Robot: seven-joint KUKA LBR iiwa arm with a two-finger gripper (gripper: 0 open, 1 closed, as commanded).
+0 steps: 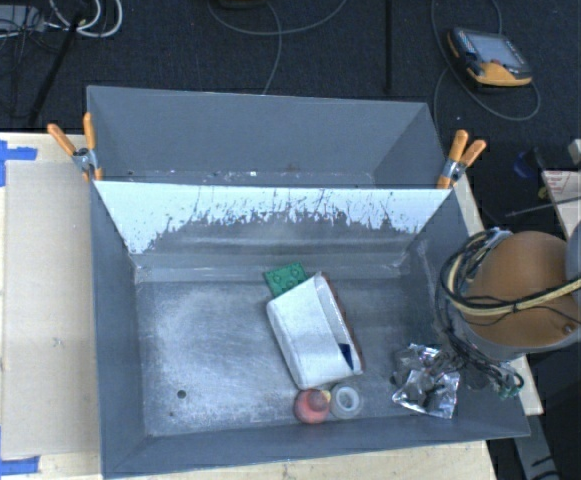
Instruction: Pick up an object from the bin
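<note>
Jaws: can't tell if spreading or pinching. Gripper (428, 376) hanging over near-right corner of bin (260, 148). Clear ring (347, 400), pink ball (312, 406), silver foil lying nearest. White packet's dark mark unreadable.

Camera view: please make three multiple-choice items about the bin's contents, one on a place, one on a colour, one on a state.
1. Where is the green block? A at the white box's far end; B near left corner; C near right corner.
2. The small ball is: A blue; B pinkish red; C black.
3. The white box is: A lying slantwise on the bin floor; B upright on end; C leaning on a wall.
Key: A, green peeks from behind the box; B, it looks pinkish; A, it lies askew mid-floor.
</note>
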